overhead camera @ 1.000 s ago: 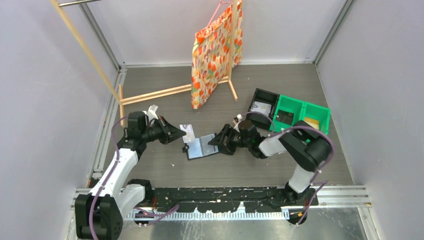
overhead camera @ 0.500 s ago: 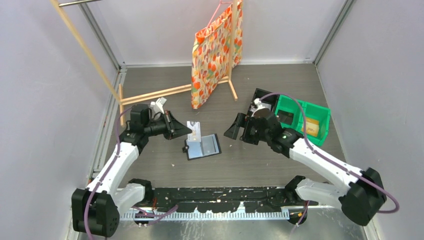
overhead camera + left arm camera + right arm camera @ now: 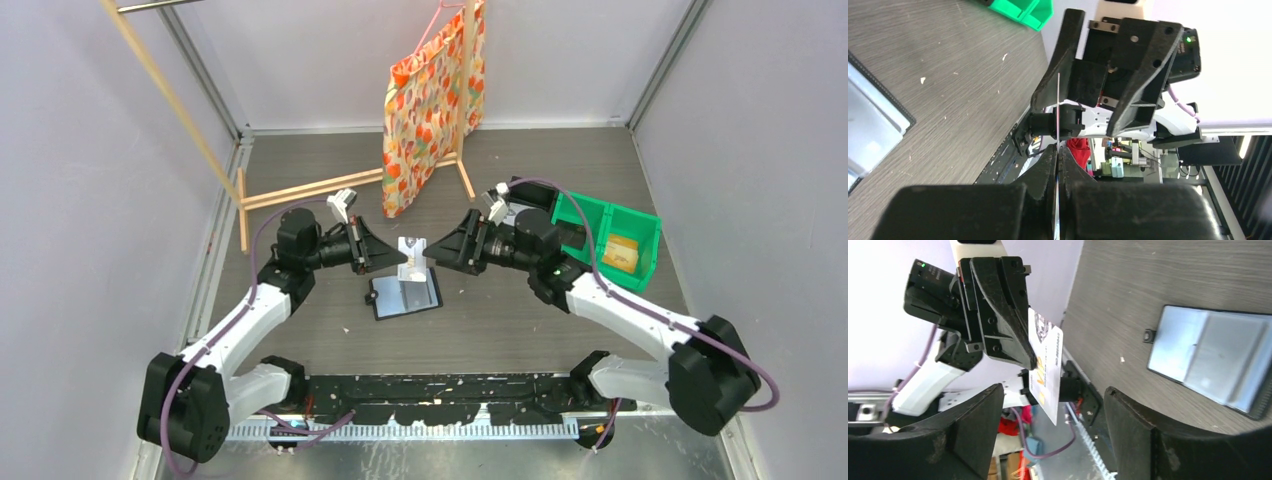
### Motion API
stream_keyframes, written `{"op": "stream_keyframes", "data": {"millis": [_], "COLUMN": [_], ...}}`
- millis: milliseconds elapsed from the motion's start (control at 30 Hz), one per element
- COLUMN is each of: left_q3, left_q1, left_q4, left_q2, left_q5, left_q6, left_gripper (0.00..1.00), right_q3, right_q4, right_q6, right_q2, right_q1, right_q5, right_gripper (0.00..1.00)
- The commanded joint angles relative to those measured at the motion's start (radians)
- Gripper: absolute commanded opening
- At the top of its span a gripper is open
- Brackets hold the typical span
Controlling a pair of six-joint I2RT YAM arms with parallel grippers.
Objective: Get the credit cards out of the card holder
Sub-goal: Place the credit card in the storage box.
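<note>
The card holder (image 3: 404,295) lies open on the table, blue-grey inside up, below and between both grippers; it also shows in the right wrist view (image 3: 1210,359). My left gripper (image 3: 397,256) is shut on a whitish credit card (image 3: 412,255) and holds it in the air above the holder. In the left wrist view the card (image 3: 1058,117) shows edge-on between the closed fingers. My right gripper (image 3: 441,254) is open, its jaws wide, right next to the card's free end; the card (image 3: 1044,365) hangs just beyond its fingers.
A black open-topped bin (image 3: 528,207) and a green bin (image 3: 605,230) stand at the right. A patterned bag (image 3: 428,95) hangs on a wooden rack (image 3: 300,188) at the back. Grey walls enclose the table.
My left gripper carried the card up and to the right, off the holder. My right gripper rose almost straight up from the holder to face the card, jaws open.
</note>
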Motion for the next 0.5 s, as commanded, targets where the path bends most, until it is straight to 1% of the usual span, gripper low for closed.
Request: {"op": "stream_keyframes", "data": {"millis": [0,67,133,200,300,467], "left_q3": [-0.022,-0.039,-0.046,-0.055,-0.063,-0.071], "left_q1": [-0.011,-0.011,-0.011,-0.011,-0.011,-0.011], "left_q4": [0.169,0.196,0.197,0.193,0.191,0.192], "left_q2": [-0.005,-0.002,-0.003,-0.005,0.000,0.007], "left_q5": [0.013,0.012,0.012,0.003,0.002,0.002], "left_q6": [-0.074,-0.096,-0.097,-0.096,-0.095,-0.099], "left_gripper": [0.01,0.01,0.00,0.00,0.01,0.01], "right_q3": [0.004,0.004,-0.002,-0.005,-0.013,-0.014], "right_q4": [0.291,0.341,0.372,0.377,0.402,0.415], "right_q6": [0.112,0.132,0.148,0.152,0.167,0.166], "right_q2": [0.086,0.119,0.136,0.141,0.146,0.172], "right_q1": [0.001,0.003,0.003,0.003,0.003,0.003], "right_q5": [-0.130,-0.151,-0.157,-0.158,-0.166,-0.187], "right_gripper": [0.70,0.55,0.45,0.37,0.32,0.29]}}
